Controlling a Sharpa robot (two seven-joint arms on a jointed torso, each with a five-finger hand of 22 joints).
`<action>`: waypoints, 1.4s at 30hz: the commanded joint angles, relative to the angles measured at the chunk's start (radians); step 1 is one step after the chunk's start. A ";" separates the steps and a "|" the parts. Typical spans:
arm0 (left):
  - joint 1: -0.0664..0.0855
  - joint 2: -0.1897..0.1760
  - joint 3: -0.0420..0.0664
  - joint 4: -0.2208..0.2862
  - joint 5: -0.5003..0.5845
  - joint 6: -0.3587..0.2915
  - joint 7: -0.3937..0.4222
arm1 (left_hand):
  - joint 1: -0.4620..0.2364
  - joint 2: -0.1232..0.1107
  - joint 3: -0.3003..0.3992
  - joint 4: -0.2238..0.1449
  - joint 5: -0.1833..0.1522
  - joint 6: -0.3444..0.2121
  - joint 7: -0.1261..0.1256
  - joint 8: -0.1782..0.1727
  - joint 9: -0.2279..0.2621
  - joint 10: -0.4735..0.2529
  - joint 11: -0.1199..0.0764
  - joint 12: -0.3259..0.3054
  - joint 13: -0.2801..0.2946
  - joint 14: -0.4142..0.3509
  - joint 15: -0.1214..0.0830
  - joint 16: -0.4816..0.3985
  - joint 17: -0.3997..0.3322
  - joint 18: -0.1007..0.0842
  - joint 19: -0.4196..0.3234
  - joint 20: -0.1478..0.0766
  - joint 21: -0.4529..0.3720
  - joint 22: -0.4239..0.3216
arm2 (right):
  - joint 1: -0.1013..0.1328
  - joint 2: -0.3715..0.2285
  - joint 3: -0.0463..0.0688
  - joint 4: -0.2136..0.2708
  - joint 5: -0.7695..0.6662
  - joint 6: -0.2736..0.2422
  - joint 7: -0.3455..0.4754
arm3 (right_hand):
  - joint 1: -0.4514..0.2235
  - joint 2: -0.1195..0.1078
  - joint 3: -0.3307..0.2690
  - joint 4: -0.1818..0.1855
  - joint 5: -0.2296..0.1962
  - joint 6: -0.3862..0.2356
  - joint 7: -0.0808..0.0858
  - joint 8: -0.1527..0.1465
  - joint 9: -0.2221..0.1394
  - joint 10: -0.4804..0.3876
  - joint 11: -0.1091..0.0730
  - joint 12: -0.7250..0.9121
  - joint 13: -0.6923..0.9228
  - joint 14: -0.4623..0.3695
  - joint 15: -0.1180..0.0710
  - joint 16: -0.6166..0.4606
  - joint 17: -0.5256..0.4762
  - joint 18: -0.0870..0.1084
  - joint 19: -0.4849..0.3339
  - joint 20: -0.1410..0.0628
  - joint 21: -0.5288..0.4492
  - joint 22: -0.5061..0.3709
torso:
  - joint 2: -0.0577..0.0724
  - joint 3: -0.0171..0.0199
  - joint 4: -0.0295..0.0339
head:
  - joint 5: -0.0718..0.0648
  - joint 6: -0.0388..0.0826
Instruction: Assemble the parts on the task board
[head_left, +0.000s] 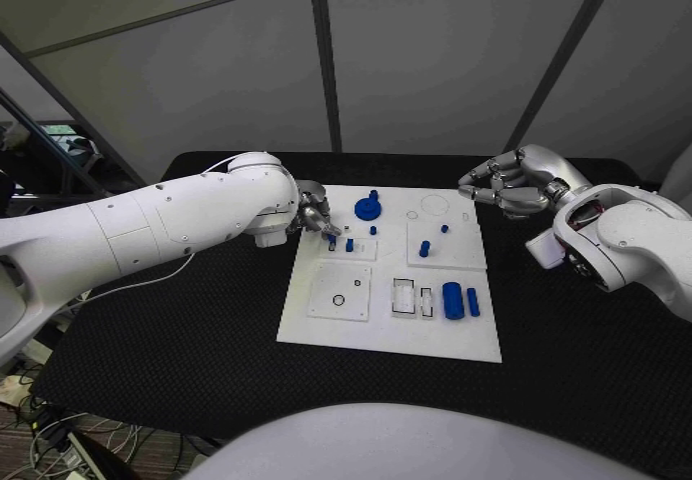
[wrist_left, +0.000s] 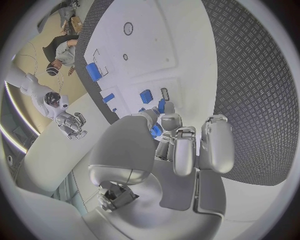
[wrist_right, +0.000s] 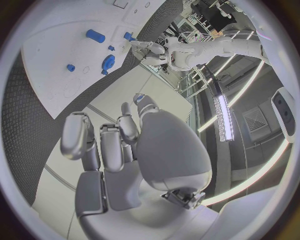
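Table (head_left: 173, 350) of black textured mat carries the white rectangular task board (head_left: 389, 335) in its middle. The left hand (head_left: 315, 218) is low over the board's far left part, with its fingertips (wrist_left: 164, 106) down at a small blue peg (head_left: 332, 241) on a small square plate; in the left wrist view the fingers are bunched close around a blue piece, so it seems to pinch it, but the contact itself is partly hidden. A second small blue peg (head_left: 349, 244) stands just beside it on the same plate.

The right hand (head_left: 512, 185) hangs above the table beyond the board's far right corner, apart from the board. Its fingers are curled in and nothing is visible between them.

On the board, a round blue disc with a knob (head_left: 369, 208) lies near the far edge, close to the left hand. A blue peg (head_left: 427, 246) stands in the right square plate, with a smaller blue piece (head_left: 444, 229) behind it. Two blue cylinders (head_left: 459, 300) lie side by side near the right edge, beside a white slotted block (head_left: 405, 297).
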 joint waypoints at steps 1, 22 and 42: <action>0.001 -0.002 0.000 0.002 -0.022 0.035 0.007 | 0.002 -0.009 0.085 -0.081 0.003 0.001 -0.008 0.005 0.001 0.005 -0.001 -0.002 0.000 0.105 -0.004 0.006 0.263 -0.026 0.028 -0.007 0.003 0.127 | 0.001 0.000 0.000 0.001 0.003 0.007 0.004 | 0.001 0.008 0.004 0.004 0.002 -0.005 -0.002 0.004 0.001 0.007 0.001 0.005 0.002 0.040 0.006 0.004 0.081 0.007 0.007 0.001 0.005 0.001 | 0.000 -0.0002 0.0003 | 0.001 -0.001; -0.001 -0.007 0.000 0.009 -0.026 0.056 0.005 | -0.004 -0.018 0.107 -0.084 0.003 0.002 -0.008 0.005 0.004 0.007 -0.001 -0.003 0.001 0.105 -0.004 0.006 0.263 -0.026 0.029 -0.007 0.002 0.127 | 0.000 0.003 0.000 -0.002 0.003 0.010 0.002 | 0.001 0.008 0.004 0.004 0.002 -0.005 -0.002 0.004 0.001 0.007 0.001 0.005 0.002 0.040 0.006 0.004 0.081 0.007 0.007 0.001 0.005 0.001 | 0.000 0.0000 0.0000 | 0.001 -0.003; -0.001 -0.007 -0.001 0.011 -0.029 0.069 0.004 | -0.005 -0.021 0.114 -0.086 0.003 0.002 -0.008 0.005 0.005 0.008 -0.001 -0.003 0.002 0.105 -0.004 0.006 0.263 -0.026 0.029 -0.008 0.003 0.128 | 0.000 0.005 0.000 -0.002 0.003 0.013 0.002 | 0.002 0.009 0.006 0.004 0.001 -0.006 -0.003 0.004 0.002 0.009 0.001 0.008 0.003 0.041 0.006 0.006 0.083 0.007 0.008 0.000 0.006 0.002 | 0.000 0.0001 -0.0002 | 0.002 -0.006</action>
